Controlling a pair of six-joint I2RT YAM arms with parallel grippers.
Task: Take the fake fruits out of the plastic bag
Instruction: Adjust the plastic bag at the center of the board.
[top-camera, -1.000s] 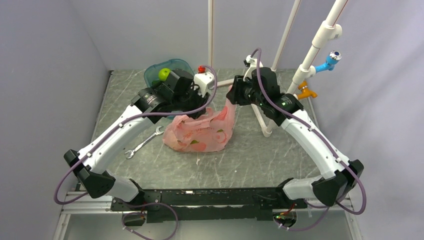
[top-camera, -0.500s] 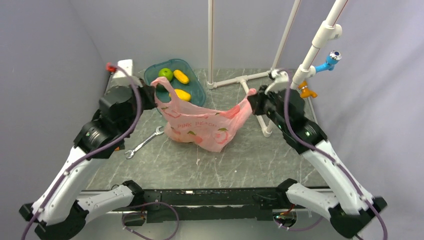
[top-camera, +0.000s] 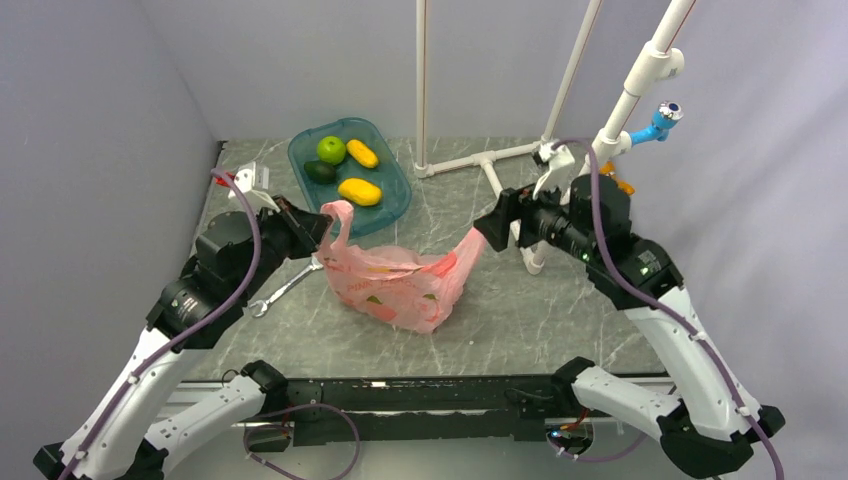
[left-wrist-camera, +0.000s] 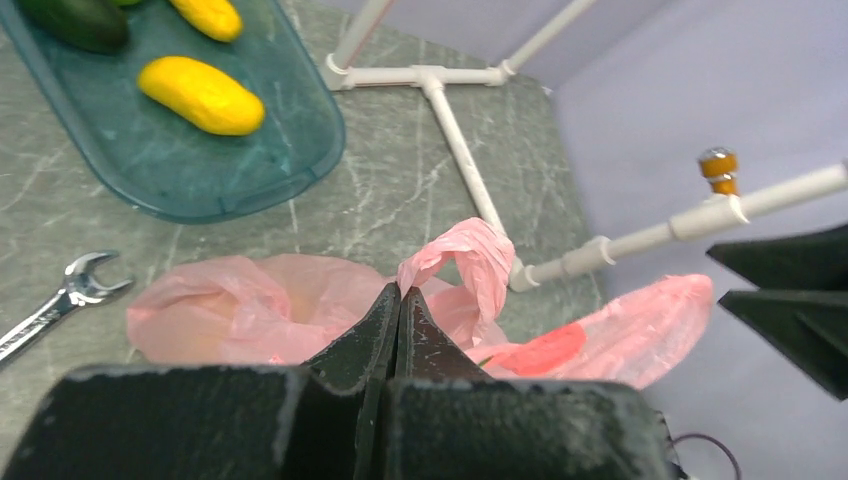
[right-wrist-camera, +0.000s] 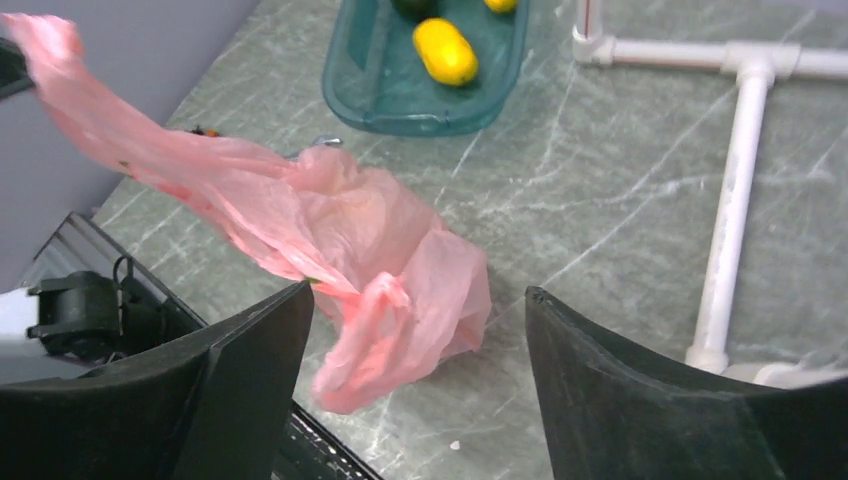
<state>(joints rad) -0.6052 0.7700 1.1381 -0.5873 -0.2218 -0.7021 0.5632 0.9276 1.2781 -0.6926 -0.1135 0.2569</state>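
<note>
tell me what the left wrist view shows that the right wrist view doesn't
Left wrist only: the left fingers shut on the handle loop of the plastic bag, and an orange valve. Right wrist only: a black rail past the edge of the table. Both: the open right fingers, the bag itself with its end loose, the teal tray holding a yellow fruit, and the white pipe frame.

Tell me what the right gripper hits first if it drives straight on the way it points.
Probably the plastic bag: its crumpled end sits just ahead between the right gripper's open jaws.
</note>
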